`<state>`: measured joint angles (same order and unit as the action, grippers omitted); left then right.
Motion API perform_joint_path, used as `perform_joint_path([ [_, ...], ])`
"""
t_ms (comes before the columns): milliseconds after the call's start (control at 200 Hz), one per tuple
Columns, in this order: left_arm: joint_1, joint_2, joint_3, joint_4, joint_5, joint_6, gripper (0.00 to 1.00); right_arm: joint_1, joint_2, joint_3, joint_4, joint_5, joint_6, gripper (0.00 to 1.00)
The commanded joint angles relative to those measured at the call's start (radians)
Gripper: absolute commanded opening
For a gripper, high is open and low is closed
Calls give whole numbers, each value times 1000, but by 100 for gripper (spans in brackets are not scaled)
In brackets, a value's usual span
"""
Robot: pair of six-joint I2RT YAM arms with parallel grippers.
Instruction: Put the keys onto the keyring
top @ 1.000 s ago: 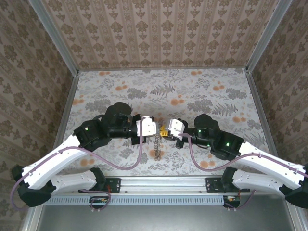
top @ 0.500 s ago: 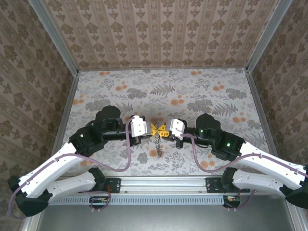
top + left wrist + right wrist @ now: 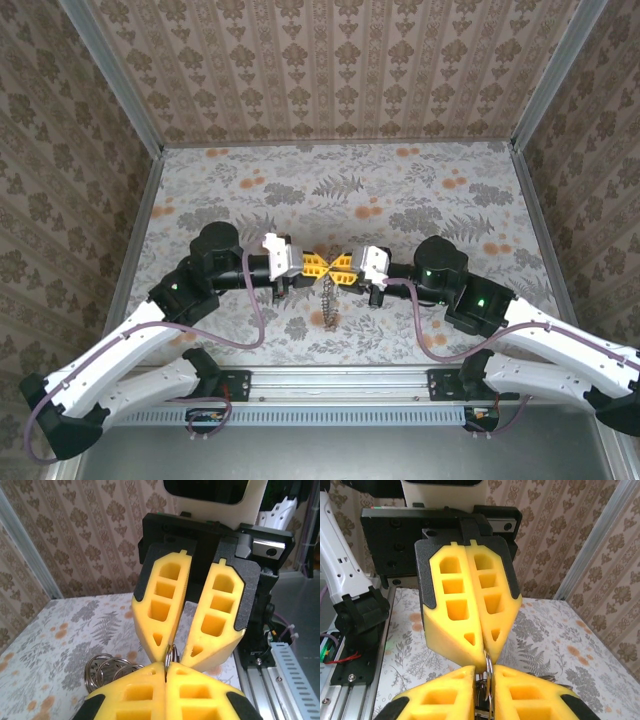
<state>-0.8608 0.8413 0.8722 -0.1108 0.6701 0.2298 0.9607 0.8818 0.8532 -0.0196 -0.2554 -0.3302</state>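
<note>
The keyring is a short chain of linked metal rings [image 3: 328, 300] hanging over the table. My left gripper [image 3: 322, 266] and right gripper [image 3: 340, 266] meet tip to tip above it. In the left wrist view my left gripper [image 3: 166, 666] is shut on the top ring [image 3: 171, 654], and more rings [image 3: 107, 667] dangle below at left. In the right wrist view my right gripper [image 3: 485, 675] has its fingers a little apart, with the ring [image 3: 489, 672] standing in the gap. The keys are hidden.
The flowered table top [image 3: 400, 190] stretches behind the grippers to the patterned back wall. Metal frame posts [image 3: 140, 210] run along both sides. The arm bases and rail [image 3: 340, 382] lie along the near edge, with purple cables looping beside them.
My left gripper has risen a little and levelled, now facing the right one tip to tip. The right fingers have parted slightly. The chain still hangs between them.
</note>
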Motion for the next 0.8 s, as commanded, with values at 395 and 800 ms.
perform_joint_path([
  [395,64,-33,-94,447,262,-239,0,2,-45,-51,78,-48,24,11],
  [800,-22,-13,153,-230,-67,124,11,-2,-28,-25,24,70,12,0],
])
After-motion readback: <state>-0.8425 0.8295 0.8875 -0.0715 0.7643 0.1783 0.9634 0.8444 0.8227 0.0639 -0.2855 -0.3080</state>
